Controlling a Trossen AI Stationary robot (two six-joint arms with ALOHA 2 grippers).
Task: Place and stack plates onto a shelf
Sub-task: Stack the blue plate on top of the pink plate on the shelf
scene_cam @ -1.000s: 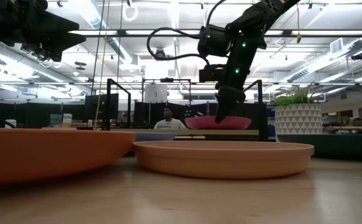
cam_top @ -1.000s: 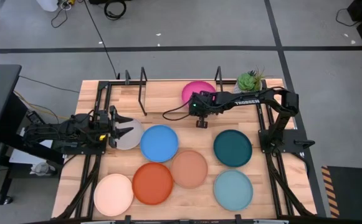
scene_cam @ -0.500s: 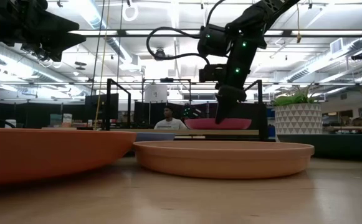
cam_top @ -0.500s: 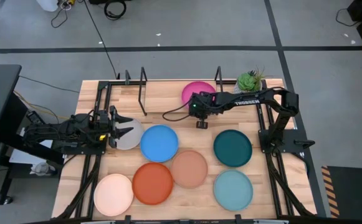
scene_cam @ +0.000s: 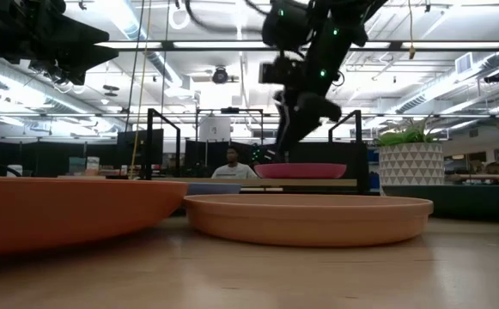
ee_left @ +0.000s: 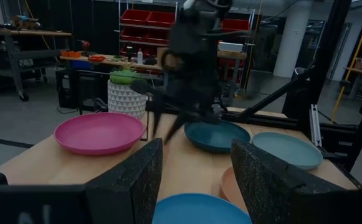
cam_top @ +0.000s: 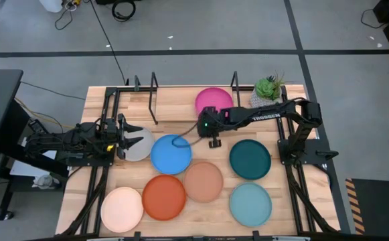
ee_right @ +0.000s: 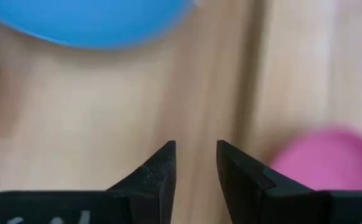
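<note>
The pink plate point(cam_top: 213, 100) rests flat on the shelf point(cam_top: 174, 106), a light board between black posts; the low view shows this pink plate point(scene_cam: 301, 170) on the board. My right gripper point(cam_top: 213, 140) hangs open just near of it, between the pink and the blue plate point(cam_top: 171, 154); its wrist view shows my right gripper point(ee_right: 196, 157) over bare wood. My left gripper point(cam_top: 123, 137) is part open, held level high above the grey-white plate point(cam_top: 139, 144). Tan point(cam_top: 203, 181), orange point(cam_top: 164, 197), cream point(cam_top: 122, 209), dark teal point(cam_top: 250, 159) and light teal point(cam_top: 250, 203) plates lie flat on the table.
A potted plant point(cam_top: 269, 88) stands at the shelf's right end. The shelf's black posts point(cam_top: 154, 88) rise beside free board left of the pink plate. A black cable loops over the blue plate. A person point(scene_cam: 229, 163) is in the room beyond the table.
My right gripper has drawn back from the pink plate's near rim, moving toward the table's near-left, toward the blue plate, rising a little and tipping. The pink plate has stayed on the shelf. The left arm has kept still.
</note>
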